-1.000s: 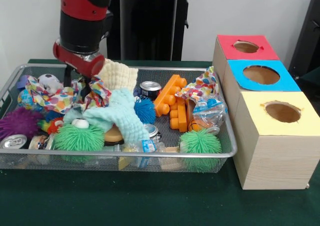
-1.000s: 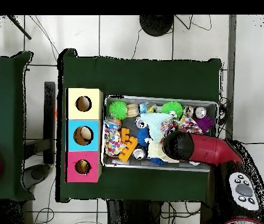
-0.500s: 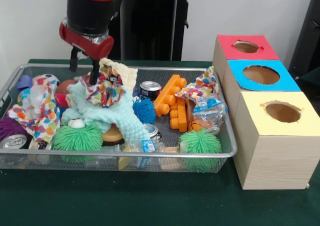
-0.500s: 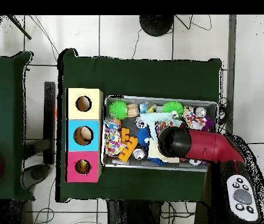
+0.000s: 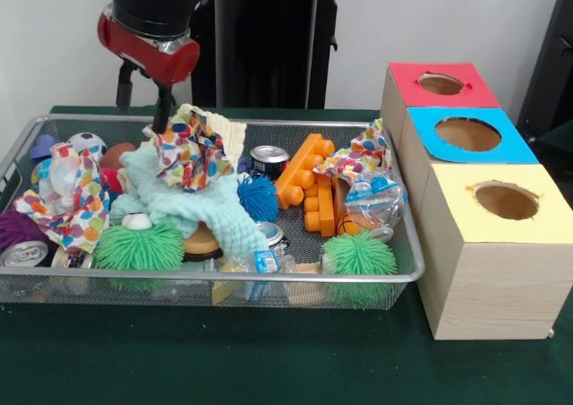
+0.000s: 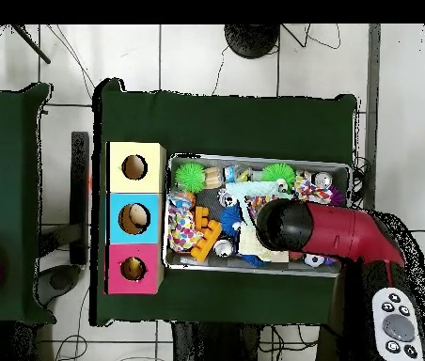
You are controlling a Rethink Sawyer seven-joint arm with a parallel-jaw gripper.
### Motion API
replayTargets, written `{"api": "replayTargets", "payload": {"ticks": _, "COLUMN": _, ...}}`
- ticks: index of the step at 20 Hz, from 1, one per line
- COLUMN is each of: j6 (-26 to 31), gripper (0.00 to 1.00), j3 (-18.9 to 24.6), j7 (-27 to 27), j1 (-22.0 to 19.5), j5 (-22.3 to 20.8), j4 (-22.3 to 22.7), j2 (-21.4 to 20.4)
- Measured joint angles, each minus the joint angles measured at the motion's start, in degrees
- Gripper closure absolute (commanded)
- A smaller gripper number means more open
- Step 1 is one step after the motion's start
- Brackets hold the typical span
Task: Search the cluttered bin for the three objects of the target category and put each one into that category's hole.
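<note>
the dark green cloth-covered bench (image 5: pixel 269 369) fills the lower frame of the front view; on it, across the left and centre, stands the silver wire-mesh bin (image 5: pixel 407 244), heaped with clutter; to its right is the row of three wooden boxes, each with a round hole on top: yellow-topped (image 5: pixel 506 199) lowest, blue-topped (image 5: pixel 468 134) in the middle, red-topped (image 5: pixel 440 84) uppermost; the red and black arm (image 5: pixel 152 20) comes down at the upper left; its end effector (image 5: pixel 143 96) hangs above the bin's upper-left part, its two dark fingers (image 5: pixel 162 109) spread apart, one tip touching or just above the multicoloured spotted cloth (image 5: pixel 190 145), which is bunched up and peaked there; whether a fold is caught on that finger cannot be told; in the overhead view the arm hides the end effector.

the cloth is not gripped, resting on the pale mint knitted cloth (image 5: pixel 201 203) beside the cream waffle-weave cloth (image 5: pixel 219 127); a second spotted cloth (image 5: pixel 63 190) lies at the left, a third (image 5: pixel 363 154) at the bin's right, near the boxes; judged as fabric, it is light, limp and unbreakable, liable to drape, drag neighbours along and slip from a shallow pinch; best taken at the raised peak, deep across a thick fold.
</note>
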Motion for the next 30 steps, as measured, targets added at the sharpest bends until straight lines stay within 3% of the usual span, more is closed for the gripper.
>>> {"api": "replayTargets", "payload": {"ticks": 12, "j6": 0.0, "gripper": 0.0, "j3": 0.11, "j7": 0.0, "j1": -4.86, "j5": 0.13, "j4": -0.03, "j2": 0.01}}
{"api": "replayTargets", "payload": {"ticks": 16, "j6": 0.0, "gripper": 0.0, "j3": 0.25, "j7": 0.0, "j1": -5.51, "j5": 2.23, "j4": 0.17, "j2": 0.11}}
{"api": "replayTargets", "payload": {"ticks": 26, "j6": 0.0, "gripper": 0.0, "j3": 0.26, "j7": 0.0, "j1": -4.31, "j5": 9.05, "j4": 2.22, "j2": 0.88}}
{"api": "replayTargets", "payload": {"ticks": 30, "j6": -0.01, "gripper": 0.0, "j3": 0.25, "j7": 0.0, "j1": -2.08, "j5": 10.8, "j4": 3.42, "j2": 0.88}}
